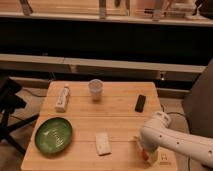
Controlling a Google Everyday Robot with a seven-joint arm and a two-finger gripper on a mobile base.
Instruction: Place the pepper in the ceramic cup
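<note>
The ceramic cup point(95, 89) is a small pale cup standing upright at the back middle of the wooden table point(115, 115). The orange-red pepper point(142, 151) lies near the table's front right corner, partly covered by my arm. My gripper point(143, 146) is at the end of the white arm, right over the pepper. It is low at the table surface, far from the cup.
A white bottle with a label point(62, 97) lies at the back left. A green plate point(52, 135) sits front left. A white flat packet point(103, 143) lies front middle. A black rectangular block point(141, 102) lies back right. A dark chair point(10, 107) stands left of the table.
</note>
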